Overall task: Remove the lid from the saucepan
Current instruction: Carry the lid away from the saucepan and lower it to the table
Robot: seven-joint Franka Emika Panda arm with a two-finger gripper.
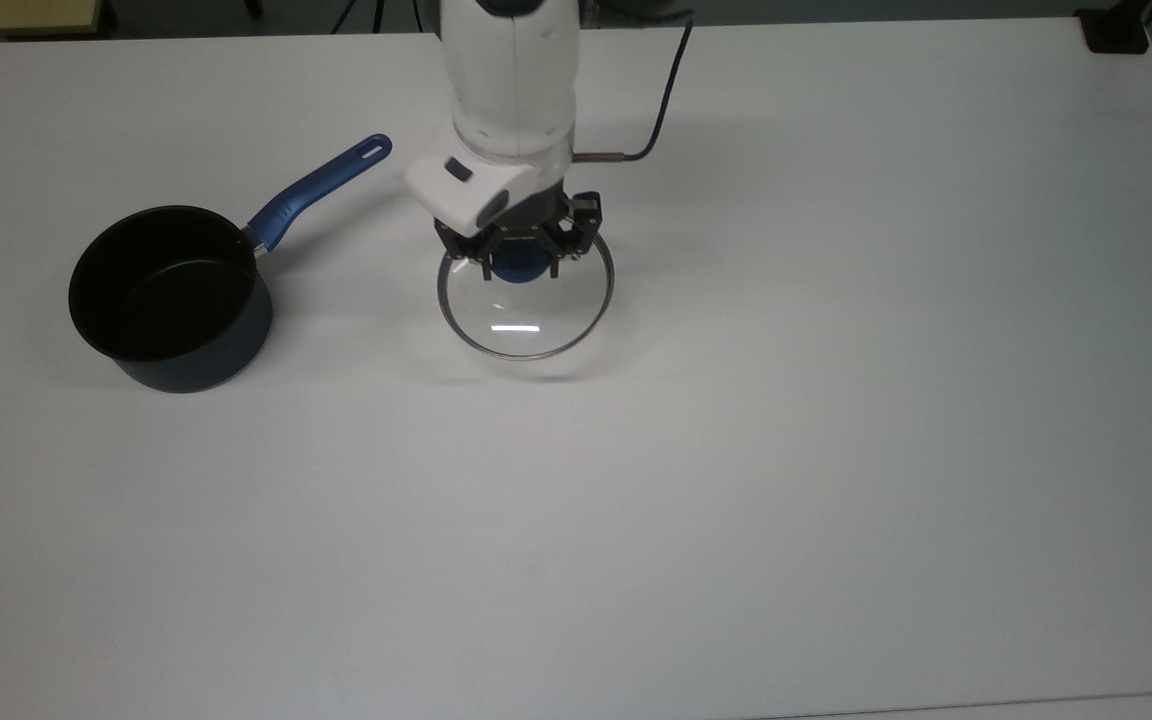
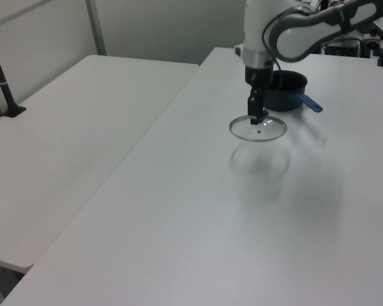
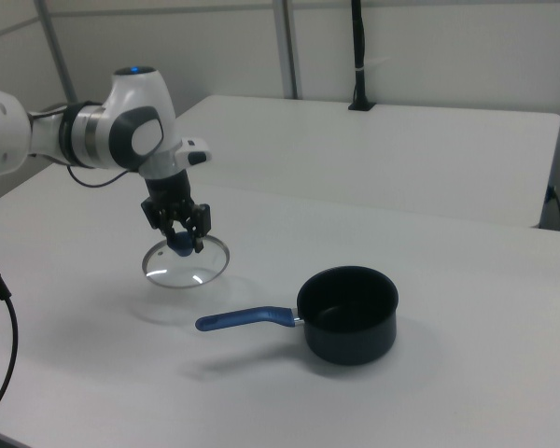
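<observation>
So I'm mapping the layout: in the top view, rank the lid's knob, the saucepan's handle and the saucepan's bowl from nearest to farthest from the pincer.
1. The lid's knob, gripped in the pincer.
2. The saucepan's handle, toward the top view's left.
3. The saucepan's bowl, farthest toward the top view's left.

A broad white counter (image 1: 836,450) butts against a second white table (image 2: 70,134) along a seam, with pale partition walls (image 3: 429,47) behind, a black pole (image 3: 357,56) clamped at the far table's edge, and soft even light overhead.
</observation>
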